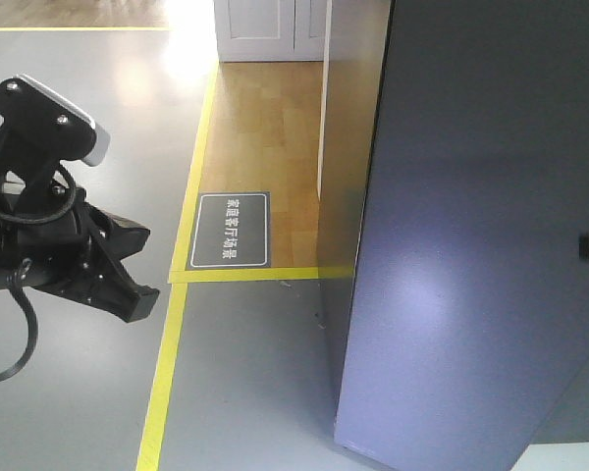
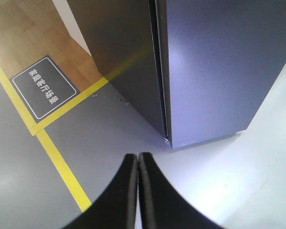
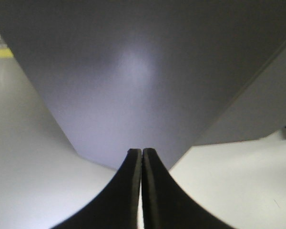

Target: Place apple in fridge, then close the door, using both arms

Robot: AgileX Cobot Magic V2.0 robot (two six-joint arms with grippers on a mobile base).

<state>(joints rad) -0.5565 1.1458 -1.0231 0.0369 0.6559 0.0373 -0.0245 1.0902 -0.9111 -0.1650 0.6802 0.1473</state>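
Well, from my seat I see no apple in any of the three views, so I cannot say where it sits; it is in neither tool. What fills the pictures is the fridge point(image 1: 471, 245), a tall dark grey box standing on the grey floor point(image 1: 245, 373) just beside the yellow tape line point(image 1: 167, 363) and the floor sign point(image 1: 231, 230). In the left wrist view the door point(image 2: 219, 71) lies flush against the body, only a thin seam showing down its edge, so I judge it closed or very nearly so.

My left tool point(image 2: 137, 191) hangs low in front of that seam corner, its two black fingers pressed together with nothing between them. My right tool point(image 3: 141, 186) faces the flat grey panel from close in, fingers likewise pinched together and empty. In the front view the left arm point(image 1: 69, 255) hovers well apart from the fridge.

I judge the door stiff, heavy and smooth, with no handle that I can see, so a flat push on its face or a hook at the seam edge suits it better than a pinch. An apple of that sort would be light, hard and slick, best held across its widest part.
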